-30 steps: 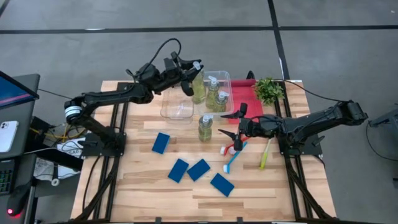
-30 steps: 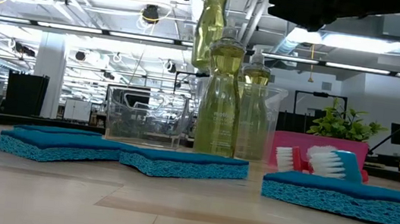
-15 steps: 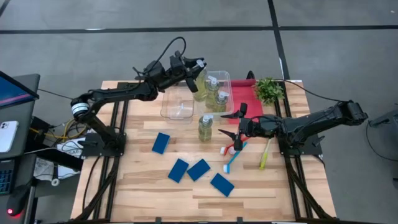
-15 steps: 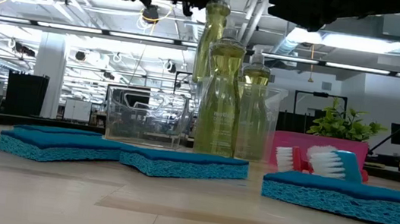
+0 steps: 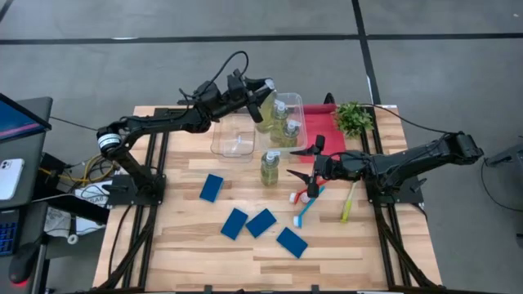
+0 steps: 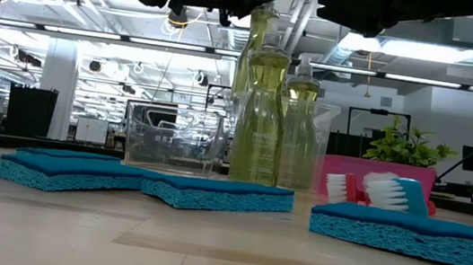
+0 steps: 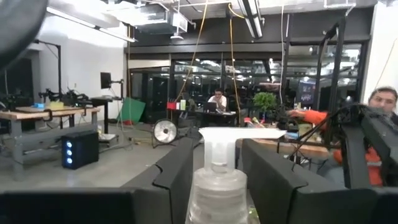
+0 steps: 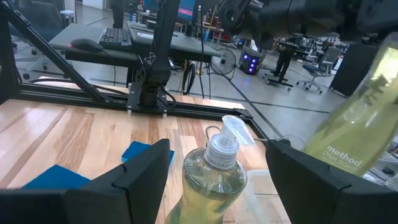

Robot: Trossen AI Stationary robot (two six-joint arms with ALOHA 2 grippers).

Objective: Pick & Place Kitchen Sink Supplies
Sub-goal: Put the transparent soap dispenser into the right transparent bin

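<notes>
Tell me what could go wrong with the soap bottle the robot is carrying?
The left pincer holds a clear pump bottle of yellow-green liquid tilted over a clear plastic bin that already has two similar bottles inside. Lowering it could bump them over. Held high near the pump, it might swing or slip. The open right pincer waits near another bottle.

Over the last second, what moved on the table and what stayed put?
The left gripper, shut on a pump bottle, carried it from beside the empty clear bin over the far bin that holds two bottles, and lowered it slightly. Nothing was let go. The right gripper stayed open beside the lone bottle; the sponges and brushes did not move.
</notes>
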